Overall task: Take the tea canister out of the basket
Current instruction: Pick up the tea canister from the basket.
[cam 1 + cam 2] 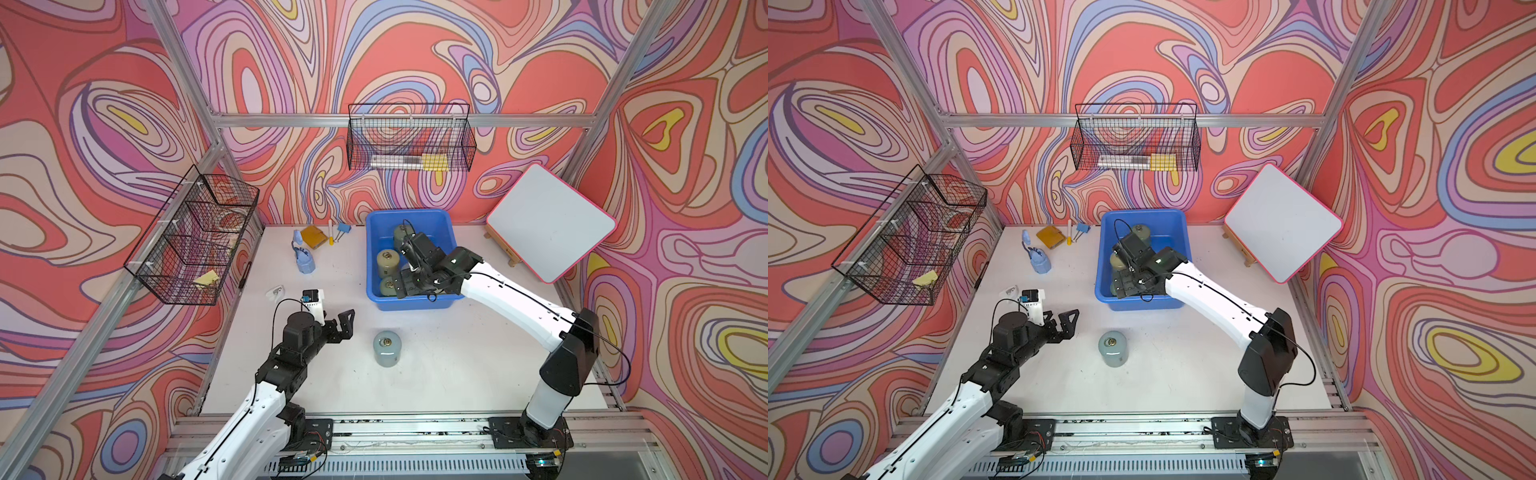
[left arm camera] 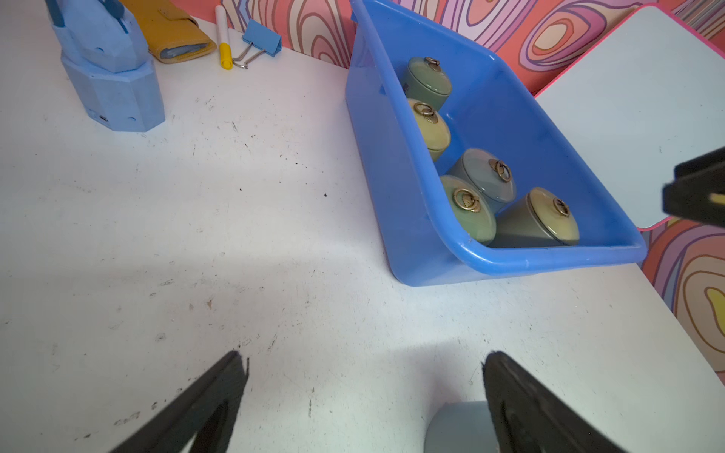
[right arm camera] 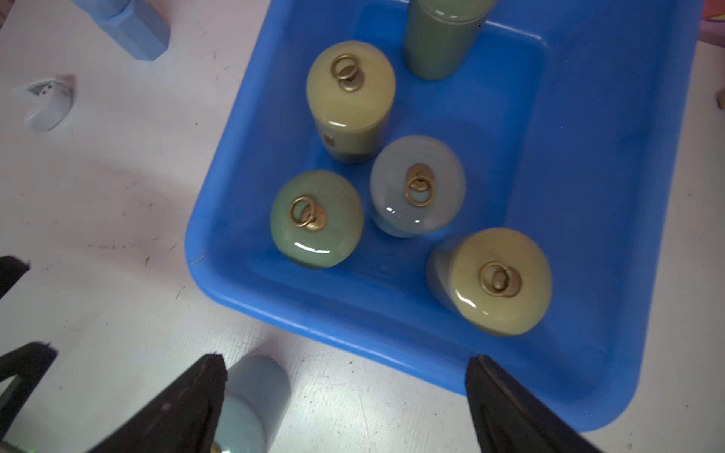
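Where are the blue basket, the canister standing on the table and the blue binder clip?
Blue basket (image 1: 411, 303): a top view, front wall.
Canister on the table (image 1: 386, 347): a top view, lid.
Binder clip (image 2: 261, 37): left wrist view, blue body.

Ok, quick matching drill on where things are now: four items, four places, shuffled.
1 whiteboard
2 marker
3 right end effector
4 left end effector

A over the basket
B over the table
C on an easel
D between wallet and clip

Pairs: 1-C, 2-D, 3-A, 4-B
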Robot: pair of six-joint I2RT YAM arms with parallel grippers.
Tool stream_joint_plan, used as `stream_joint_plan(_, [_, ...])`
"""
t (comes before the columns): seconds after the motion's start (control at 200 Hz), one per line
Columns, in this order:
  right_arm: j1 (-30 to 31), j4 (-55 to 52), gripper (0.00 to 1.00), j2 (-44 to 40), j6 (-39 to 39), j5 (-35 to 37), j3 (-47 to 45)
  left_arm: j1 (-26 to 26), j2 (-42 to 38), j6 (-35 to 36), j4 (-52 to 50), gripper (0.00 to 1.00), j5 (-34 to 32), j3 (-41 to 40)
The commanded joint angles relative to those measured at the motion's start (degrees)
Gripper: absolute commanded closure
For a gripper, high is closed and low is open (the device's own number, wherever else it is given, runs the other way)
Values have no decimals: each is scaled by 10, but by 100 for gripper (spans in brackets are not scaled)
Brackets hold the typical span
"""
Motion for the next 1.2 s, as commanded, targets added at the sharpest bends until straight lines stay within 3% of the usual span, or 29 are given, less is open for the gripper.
stream_joint_plan(0.0, [-27,-3,3,32,-21,-14,26,-1,0,18,12,1,-5,10])
stream_joint_plan(0.551, [-92,-14,2,193,-54,-41,152,-1,-10,26,4,1,-18,10])
stream_joint_plan(1.192, [-103,-13,2,277,-61,-38,212,-1,-13,32,-2,1,-27,10])
